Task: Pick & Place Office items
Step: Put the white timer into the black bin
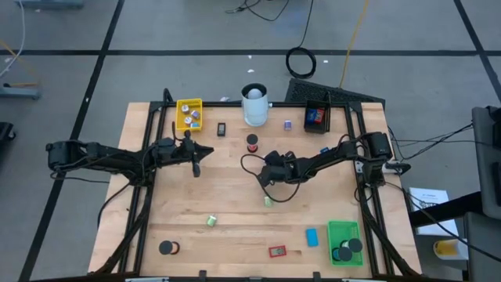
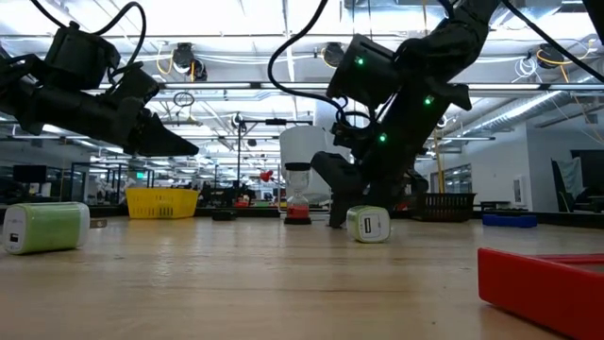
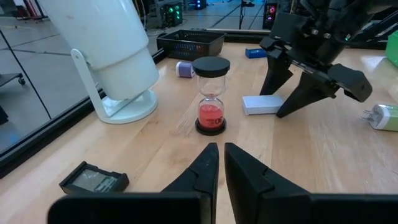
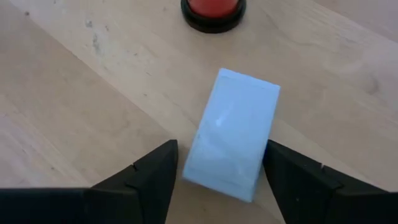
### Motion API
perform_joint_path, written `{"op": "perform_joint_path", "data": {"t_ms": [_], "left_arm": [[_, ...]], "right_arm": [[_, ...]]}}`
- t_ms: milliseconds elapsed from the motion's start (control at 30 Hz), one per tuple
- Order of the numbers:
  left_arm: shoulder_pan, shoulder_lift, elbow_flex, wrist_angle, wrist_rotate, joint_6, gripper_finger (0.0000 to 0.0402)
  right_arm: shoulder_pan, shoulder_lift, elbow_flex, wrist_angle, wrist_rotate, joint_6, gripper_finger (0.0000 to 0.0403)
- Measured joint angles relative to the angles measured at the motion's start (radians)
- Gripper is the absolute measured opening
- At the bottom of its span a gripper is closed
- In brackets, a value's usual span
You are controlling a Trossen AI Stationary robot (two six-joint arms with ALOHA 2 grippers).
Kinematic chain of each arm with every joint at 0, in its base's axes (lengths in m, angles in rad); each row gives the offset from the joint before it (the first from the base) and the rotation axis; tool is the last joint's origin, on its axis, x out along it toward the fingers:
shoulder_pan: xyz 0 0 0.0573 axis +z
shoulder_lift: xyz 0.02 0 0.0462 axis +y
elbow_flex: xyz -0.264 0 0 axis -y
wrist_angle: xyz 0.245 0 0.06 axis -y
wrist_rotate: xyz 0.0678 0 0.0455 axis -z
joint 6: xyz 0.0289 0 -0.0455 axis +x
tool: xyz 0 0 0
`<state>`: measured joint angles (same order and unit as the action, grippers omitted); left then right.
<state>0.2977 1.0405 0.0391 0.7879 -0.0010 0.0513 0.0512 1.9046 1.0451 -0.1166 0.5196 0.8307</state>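
The office items lie scattered on the wooden table. A white block lies flat near the table's middle, next to a red-sand hourglass. My right gripper is open and reaches down over the block, one finger on each long side; the left wrist view shows it astride the block. My left gripper is shut and empty, hovering at the table's left side and pointing toward the hourglass. My right gripper comes at the white block from above with its fingers beside the block's long edges, near one end. The block lies flat on the table. Whether the fingers touch it I cannot tell.
A green plug lies just nearer than the right gripper. Also about are a green piece, black disc, red piece, blue block, yellow tray, black tray, green tray and white cylinder.
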Motion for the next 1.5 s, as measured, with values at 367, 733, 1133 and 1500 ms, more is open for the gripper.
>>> {"op": "perform_joint_path", "data": {"t_ms": [367,733,1133,1500], "left_arm": [[0.000,0.000,0.000,0.000,0.000,0.000,0.0035],[0.000,0.000,0.000,-0.004,-0.001,0.004,0.0035],[0.000,0.000,0.000,-0.003,-0.001,0.013,0.0035],[0.000,0.000,0.000,-0.002,-0.001,0.019,0.0035]], "right_arm": [[-0.009,0.000,-0.008,-0.001,0.028,-0.039,0.0157],[-0.017,-0.162,-0.010,-0.194,0.086,-0.052,0.0170],[-0.438,-0.395,-0.010,-0.532,0.036,-0.021,0.0168],[-0.617,-0.381,-0.023,-0.563,-0.029,-0.047,0.0168]]}}
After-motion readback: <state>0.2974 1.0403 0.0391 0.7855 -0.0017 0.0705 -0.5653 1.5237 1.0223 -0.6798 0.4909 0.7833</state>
